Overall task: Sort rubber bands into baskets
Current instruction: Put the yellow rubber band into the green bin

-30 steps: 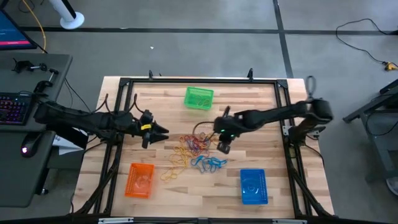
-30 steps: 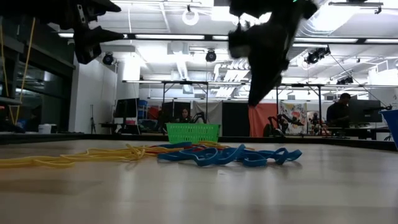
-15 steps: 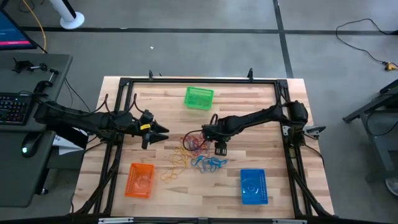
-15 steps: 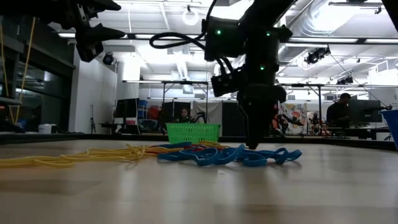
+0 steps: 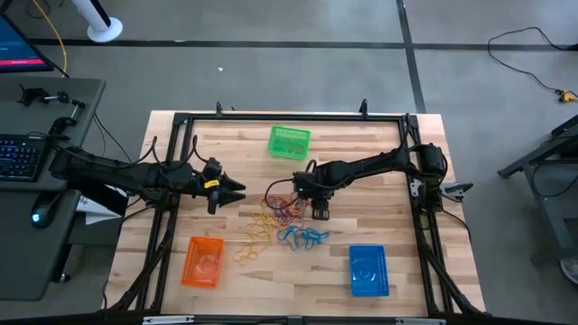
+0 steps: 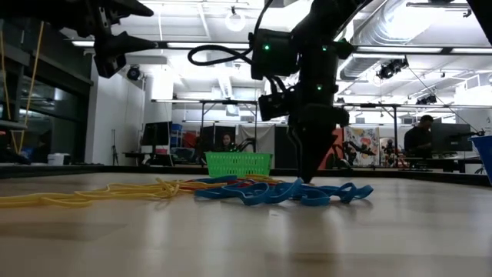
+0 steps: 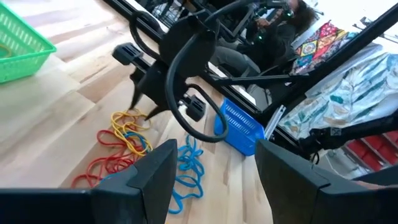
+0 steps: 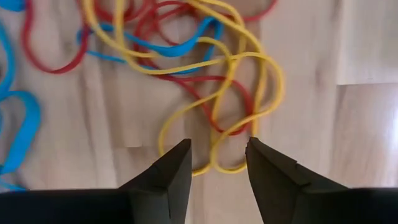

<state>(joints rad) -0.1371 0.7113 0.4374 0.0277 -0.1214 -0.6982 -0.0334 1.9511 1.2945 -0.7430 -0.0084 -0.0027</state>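
A tangle of yellow, red and blue rubber bands lies loose on the wooden table's middle. My right gripper points down at the pile's right edge, low over the table. It is open, and its fingertips stand on either side of a yellow band's loop end. My left gripper hangs open above the table, left of the pile. The green basket stands at the far middle, the orange basket near left, the blue basket near right.
A black frame runs round the table top. A black cable loops off my right wrist above the pile. Bare wood lies between the pile and the baskets. Beyond the table are a desk with a keyboard and people in the room.
My right gripper has come down from well above the table to just over the bands at the pile's right edge, shifting slightly toward the table's left and rolling about its own axis. The bands lie as before.
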